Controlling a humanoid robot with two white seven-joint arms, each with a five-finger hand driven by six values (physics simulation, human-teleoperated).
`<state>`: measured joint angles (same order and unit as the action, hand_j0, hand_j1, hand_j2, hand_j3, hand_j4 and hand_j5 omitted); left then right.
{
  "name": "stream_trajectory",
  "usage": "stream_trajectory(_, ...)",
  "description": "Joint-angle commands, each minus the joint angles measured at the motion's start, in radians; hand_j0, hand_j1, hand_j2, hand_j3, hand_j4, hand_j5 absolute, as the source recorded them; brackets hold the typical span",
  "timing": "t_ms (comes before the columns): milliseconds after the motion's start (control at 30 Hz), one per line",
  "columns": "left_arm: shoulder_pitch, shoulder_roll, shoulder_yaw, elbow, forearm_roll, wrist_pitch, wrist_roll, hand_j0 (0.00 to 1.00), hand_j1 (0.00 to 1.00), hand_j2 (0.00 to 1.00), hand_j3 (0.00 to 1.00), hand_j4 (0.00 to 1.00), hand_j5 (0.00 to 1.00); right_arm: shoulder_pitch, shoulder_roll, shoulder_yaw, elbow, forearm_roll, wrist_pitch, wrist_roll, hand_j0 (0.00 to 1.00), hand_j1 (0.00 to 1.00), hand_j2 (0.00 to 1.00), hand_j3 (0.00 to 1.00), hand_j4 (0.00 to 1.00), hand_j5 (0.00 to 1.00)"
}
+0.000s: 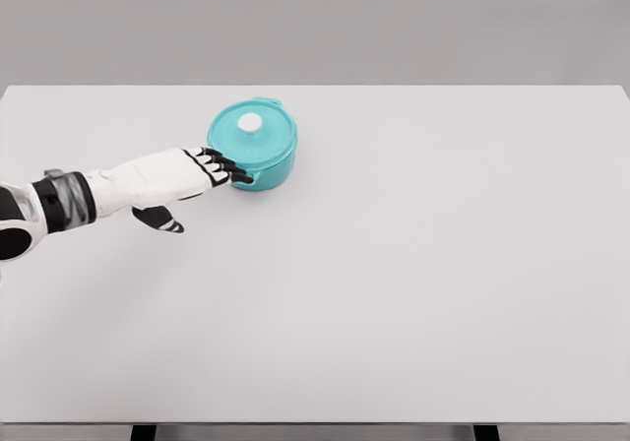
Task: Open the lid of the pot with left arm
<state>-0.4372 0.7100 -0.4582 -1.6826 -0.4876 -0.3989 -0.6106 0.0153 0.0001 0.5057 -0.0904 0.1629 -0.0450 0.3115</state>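
The teal pot [253, 146] sat toward the back of the white table [413, 283], left of center, its lid [250, 129] on with a white knob [250, 122]. The left hand [172, 180] reached in flat, fingers [224, 167] extended at the pot's near-left side, gripping nothing.

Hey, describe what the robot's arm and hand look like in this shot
Only the left arm shows: smooth white shells, with a grey and black banded wrist section. The left hand has a white back, black finger segments and a black thumb with a white tip. No cables visible.
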Motion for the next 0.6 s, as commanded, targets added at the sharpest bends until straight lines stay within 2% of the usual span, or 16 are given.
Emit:
stream_trajectory(0,0.0,-0.001,-0.002,-0.003,0.001,0.002,0.0,1.0,1.0,1.0,1.0,1.0,1.0,0.0,0.0,-0.001,0.001,0.0,0.001,0.0,1.0,1.0,1.0,1.0,1.0,1.0)
stream_trajectory(133,-0.005,0.005,0.006,0.012,0.003,0.0,0.0,1.0,1.0,1.0,1.0,1.0,1.0,0.026,0.0,0.001,0.001,0.0,0.001,0.001,1.0,1.0,1.0,1.0,1.0,1.0)
stream_trajectory(300,-0.095,0.003,-0.005,0.077,0.003,-0.005,0.0,1.0,1.0,1.0,1.0,1.0,1.0,0.026,0.0,0.001,0.001,0.0,0.001,0.001,1.0,1.0,1.0,1.0,1.0,1.0)
stream_trajectory(433,-0.146,-0.006,-0.016,0.09,0.001,-0.02,0.0,1.0,1.0,1.0,1.0,1.0,1.0,0.026,0.0,0.001,0.001,0.0,0.001,0.001,1.0,1.0,1.0,1.0,1.0,1.0)
stream_trajectory(467,-0.196,-0.003,-0.036,0.121,0.01,-0.005,0.0,1.0,1.0,1.0,1.0,1.0,1.0,0.026,0.0,0.001,0.001,0.0,0.001,0.001,1.0,1.0,1.0,1.0,1.0,1.0)
stream_trajectory(500,-0.316,-0.001,-0.164,0.225,0.044,0.014,0.0,1.0,1.0,1.0,1.0,1.0,1.0,0.026,0.0,0.001,0.001,0.0,0.001,0.001,1.0,1.0,1.0,1.0,1.0,1.0)
stream_trajectory(533,-0.386,-0.004,-0.249,0.293,0.055,0.012,0.0,1.0,1.0,1.0,1.0,1.0,1.0,0.026,0.0,0.001,0.001,0.0,0.001,0.001,1.0,1.0,1.0,1.0,1.0,1.0)
stream_trajectory(567,-0.529,0.003,-0.41,0.396,0.061,-0.017,0.0,1.0,1.0,1.0,1.0,1.0,1.0,0.026,0.0,0.001,0.001,0.0,0.001,0.001,1.0,1.0,1.0,1.0,1.0,1.0)
